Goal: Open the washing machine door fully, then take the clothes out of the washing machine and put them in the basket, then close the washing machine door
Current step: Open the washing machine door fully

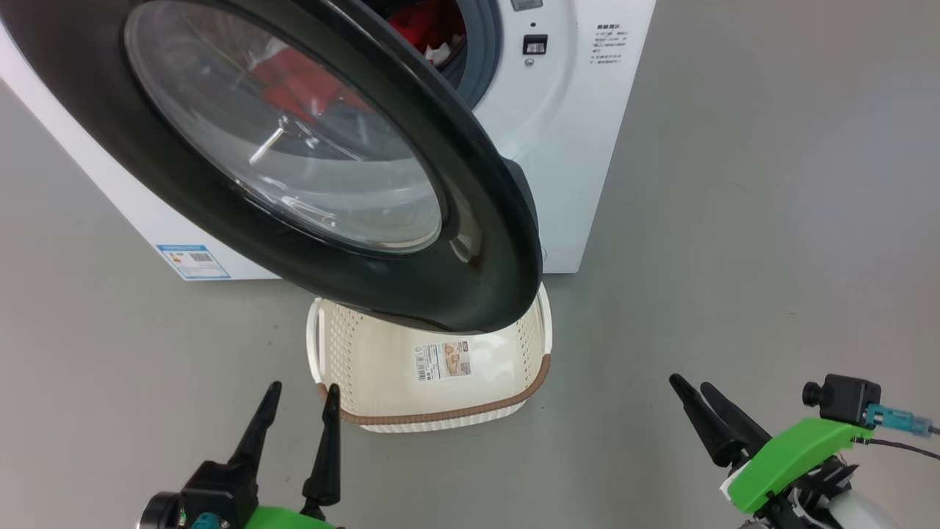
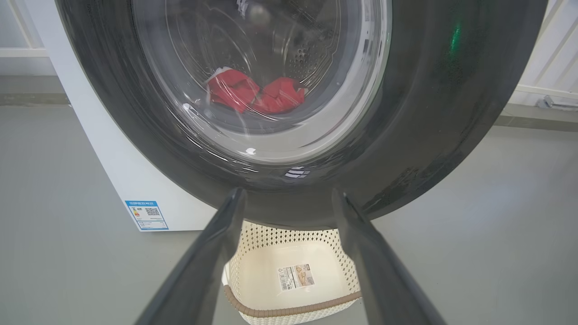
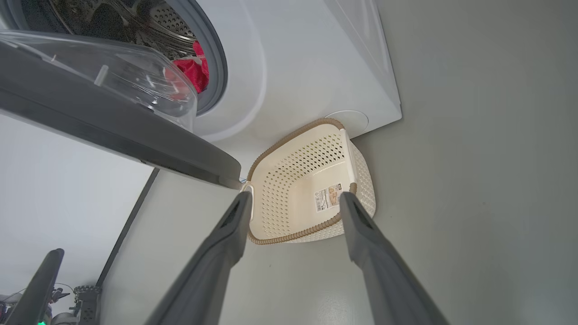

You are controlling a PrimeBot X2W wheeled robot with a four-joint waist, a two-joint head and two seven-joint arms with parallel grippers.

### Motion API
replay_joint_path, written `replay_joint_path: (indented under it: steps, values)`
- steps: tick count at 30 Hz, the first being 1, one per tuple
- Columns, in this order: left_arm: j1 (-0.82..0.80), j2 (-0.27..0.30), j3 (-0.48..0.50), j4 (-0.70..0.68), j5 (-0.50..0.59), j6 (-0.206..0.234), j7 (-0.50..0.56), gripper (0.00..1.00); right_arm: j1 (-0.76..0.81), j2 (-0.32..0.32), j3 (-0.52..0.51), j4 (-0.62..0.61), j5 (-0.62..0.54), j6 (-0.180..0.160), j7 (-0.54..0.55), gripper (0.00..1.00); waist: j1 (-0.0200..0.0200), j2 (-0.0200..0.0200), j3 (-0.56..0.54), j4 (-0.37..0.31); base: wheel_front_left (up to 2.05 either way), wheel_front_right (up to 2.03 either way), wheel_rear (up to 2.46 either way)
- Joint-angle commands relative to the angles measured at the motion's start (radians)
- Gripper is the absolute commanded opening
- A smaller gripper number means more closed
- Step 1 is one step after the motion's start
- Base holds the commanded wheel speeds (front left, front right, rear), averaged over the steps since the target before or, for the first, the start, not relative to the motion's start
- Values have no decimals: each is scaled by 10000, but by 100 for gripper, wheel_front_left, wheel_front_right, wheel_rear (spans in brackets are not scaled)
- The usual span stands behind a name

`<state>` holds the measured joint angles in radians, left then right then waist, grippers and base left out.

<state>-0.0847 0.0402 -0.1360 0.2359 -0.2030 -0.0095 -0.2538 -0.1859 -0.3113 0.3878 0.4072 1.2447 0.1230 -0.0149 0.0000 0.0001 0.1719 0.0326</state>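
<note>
We hold our left tool [image 1: 305,386] and right tool [image 1: 689,382] apart and empty, nearer than the basket [image 1: 440,417]. The washing machine door [image 1: 488,220] stands part-open, with the clothes [image 1: 418,26] inside.

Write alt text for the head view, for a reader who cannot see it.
The washing machine door, black-rimmed with a glass bowl, stands part open from the white washing machine, above a cream basket on the grey floor. Red clothes lie inside the machine. The left gripper and right gripper sit low, jaws open, empty.

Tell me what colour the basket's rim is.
The basket rim is brown; clearest in right wrist view.
</note>
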Motion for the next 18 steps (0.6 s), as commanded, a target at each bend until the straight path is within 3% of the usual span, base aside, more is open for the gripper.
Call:
replay_joint_path:
  steps: [1,6,10,18]
  values:
    - [-65,100,339,-161,24,-49,-80,100,4,-282,374,-250,-137,77,-406,100,0,-1,-12,-3,0,0,0]
    - [-49,100,384,-110,28,-46,-80,100,-132,-759,1435,-148,-463,77,-1959,100,0,-1,-48,-40,0,0,0]
    - [-55,100,414,-93,25,-56,-80,100,-271,-1034,1802,73,-989,77,-2434,100,0,-1,-59,-72,0,0,0]
    - [-66,100,452,-98,21,-47,-80,100,226,-356,-383,-334,-3654,77,-2466,100,0,-1,-73,-104,0,0,0]
